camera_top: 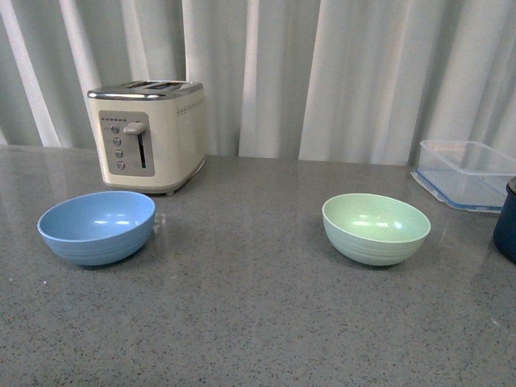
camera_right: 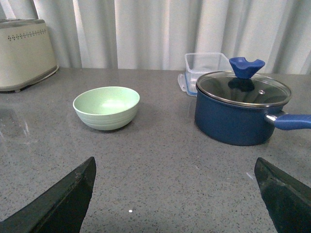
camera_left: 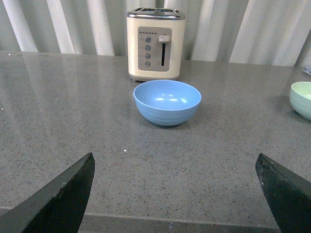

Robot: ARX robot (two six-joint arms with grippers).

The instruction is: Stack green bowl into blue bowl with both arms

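The left gripper (camera_left: 175,158) hangs with its fingers spread wide and nothing between them, low over the near edge of the counter (camera_top: 258,322). The right gripper (camera_right: 175,160) is likewise spread and empty. By my reading the task is at its opening step, with the reach not yet made and neither bowl touched. Straight ahead of the left gripper, well apart from it, the blue bowl (camera_left: 167,102) sits upright, and the toaster (camera_left: 155,43) stands close behind it. Ahead of the right gripper, a little toward the left arm's side, the green bowl (camera_right: 106,107) sits upright and is also well apart. The next move likely calls for the right gripper to advance and pinch the green bowl's near rim, while the left goes to steady the blue bowl. The lidded pot (camera_right: 240,114) stands on the right gripper's outer side, its handle pointing outward, with a clear container (camera_right: 204,65) behind it. Both are clear of a direct approach. The counter between the two bowls is bare, which leaves open room to carry the green bowl across. The toaster limits any overshoot beyond the blue bowl.
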